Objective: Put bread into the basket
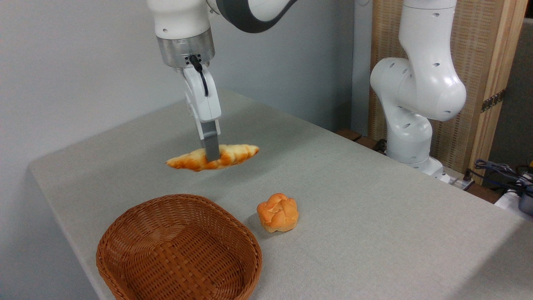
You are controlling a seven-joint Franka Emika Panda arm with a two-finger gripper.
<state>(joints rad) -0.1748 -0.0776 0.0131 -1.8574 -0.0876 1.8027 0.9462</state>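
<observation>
Camera view. We see the gripper point(211, 155) pointing downward with its jaws clamped across the middle of the bread point(235, 153). The loaf hangs roughly level, clear of the counter point(374, 216), with one pointed end reaching left and the other right of the near finger. It sits beyond the basket point(137, 233) in the picture, above the far side of the counter and apart from the basket's rim. The basket is empty and lies at the near left corner of the counter, its near edge cut off by the frame. A small round roll point(277, 212) rests on the counter just beside the basket's right rim; it is not part of the task.

We judge the step in hand to be the carry from the lifted position to a point over the basket.

To do it well, we recommend the following:

1. Keep the loaf above rim height while travelling toward the basket, so neither pointed end catches the wicker.
2. Steer clear of the round roll; a path over the basket's far rim avoids it.
3. Line the loaf up with the long axis of the basket before lowering, since the loaf looks more than half as long as the basket.
4. Lower until the loaf is close to the woven floor, then part the jaws.

The grip is central, so we expect little tilt during the carry.
</observation>
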